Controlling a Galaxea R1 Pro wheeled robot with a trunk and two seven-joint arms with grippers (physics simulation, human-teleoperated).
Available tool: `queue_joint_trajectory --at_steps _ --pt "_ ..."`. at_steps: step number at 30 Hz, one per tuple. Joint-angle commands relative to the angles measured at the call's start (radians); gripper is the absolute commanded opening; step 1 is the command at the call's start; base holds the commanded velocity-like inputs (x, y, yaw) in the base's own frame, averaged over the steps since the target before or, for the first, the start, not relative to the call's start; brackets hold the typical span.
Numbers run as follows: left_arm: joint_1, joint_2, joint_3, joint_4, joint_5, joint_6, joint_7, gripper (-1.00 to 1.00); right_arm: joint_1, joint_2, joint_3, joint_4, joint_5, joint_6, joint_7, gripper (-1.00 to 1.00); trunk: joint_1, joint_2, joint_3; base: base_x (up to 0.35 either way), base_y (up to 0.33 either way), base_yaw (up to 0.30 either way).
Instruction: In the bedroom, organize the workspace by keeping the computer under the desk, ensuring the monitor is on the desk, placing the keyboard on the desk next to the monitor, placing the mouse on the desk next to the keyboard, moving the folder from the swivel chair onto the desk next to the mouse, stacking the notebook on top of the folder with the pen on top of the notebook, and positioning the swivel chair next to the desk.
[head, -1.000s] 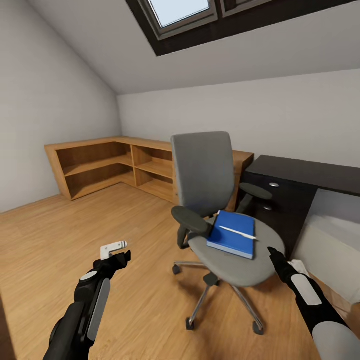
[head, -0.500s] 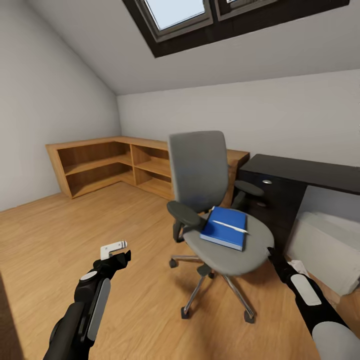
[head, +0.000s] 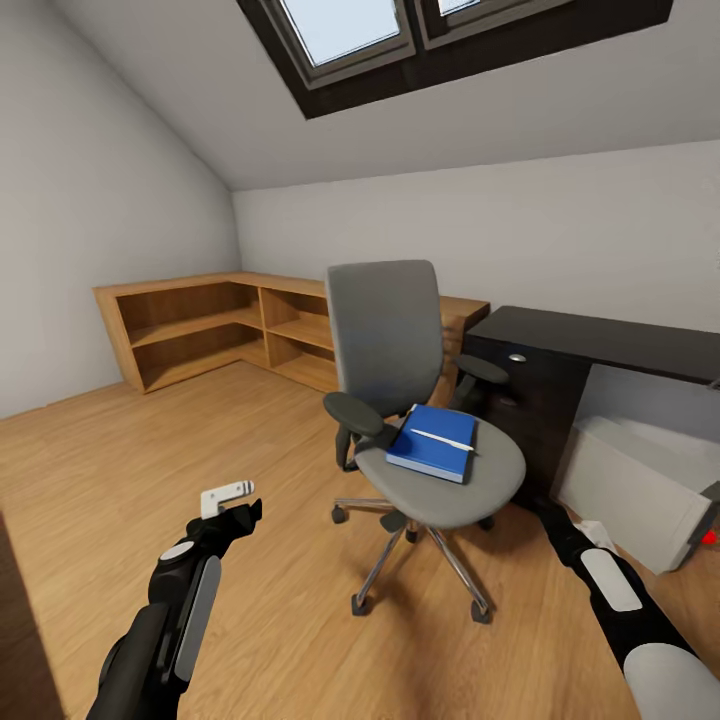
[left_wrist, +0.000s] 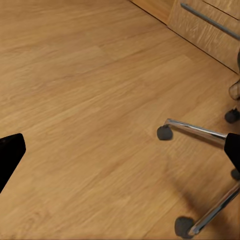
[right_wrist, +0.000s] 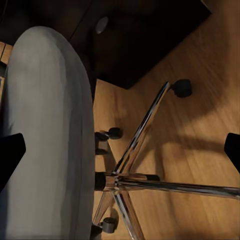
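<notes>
Head view: swivel chair (head: 420, 400) stands mid-room on the wood floor (head: 150, 450), grey back upright, chrome star base w/ casters under it. On its seat lies a blue book (head: 432, 443) (folder or notebook, can't tell which, or whether it's two stacked), w/ the thin pale pen (head: 441, 439) lying across its top. Just behind and to the right of the chair is the black desk (head: 600, 340), one round drawer knob visible near the chair's armrest. Light-grey computer (head: 630, 490) sits on the floor under the desktop, to the right of the drawers, w/ a small red mark at the frame's right edge. Low wooden shelf unit (head: 220, 325) runs along the far walls behind the chair; skylight (head: 345, 25) in the sloped ceiling above. Left gripper (head: 240, 508) is held low over bare floor, well apart from the chair, w/ a pale bracket beside its tip. Left wrist view shows its 2 dark fingertips (left_wrist: 10, 152) at opposite edges of the frame, so spread wide, nothing between them but floor, w/ chair legs and casters near one side. Right gripper (head: 545, 512) is low, near the chair's base on the desk side; in the head view its fingers are hard to make out. Right wrist view: fingertips (right_wrist: 11, 150) again at opposite edges, spread wide, empty, looking at the seat's top and edge, the chrome legs and the dark desk front beyond.
</notes>
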Motion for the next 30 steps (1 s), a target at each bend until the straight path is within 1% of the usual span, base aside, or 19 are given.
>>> queue_joint_trajectory --at_steps 1,4,12,27,30 --pt "-0.001 -0.001 0.0 -0.004 0.01 0.004 0.007 1.0 0.0 0.0 -0.001 -0.002 -0.008 0.006 -0.006 1.0 0.0 0.0 -0.001 -0.01 -0.006 0.0" --pt "-0.001 -0.004 0.001 -0.019 0.017 0.003 0.009 1.0 0.0 0.0 -0.001 -0.002 -0.008 0.007 -0.006 1.0 0.011 -0.021 -0.01 -0.005 -0.003 0.0" --pt "-0.001 -0.005 0.002 -0.029 0.029 0.003 0.011 1.0 0.0 0.002 0.0 -0.002 -0.008 0.006 -0.006 1.0 0.015 -0.024 -0.041 -0.001 -0.001 0.0" --pt "-0.001 -0.006 0.002 -0.03 0.03 0.003 0.015 1.0 0.0 0.005 0.003 -0.009 -0.009 0.009 -0.004 1.0 0.022 -0.027 -0.099 0.0 0.0 0.0" --pt "-0.001 -0.005 0.002 -0.028 0.029 0.003 0.014 1.0 0.0 0.017 0.013 -0.005 -0.009 0.01 -0.005 1.0 0.022 -0.027 -0.099 0.0 0.0 0.0"
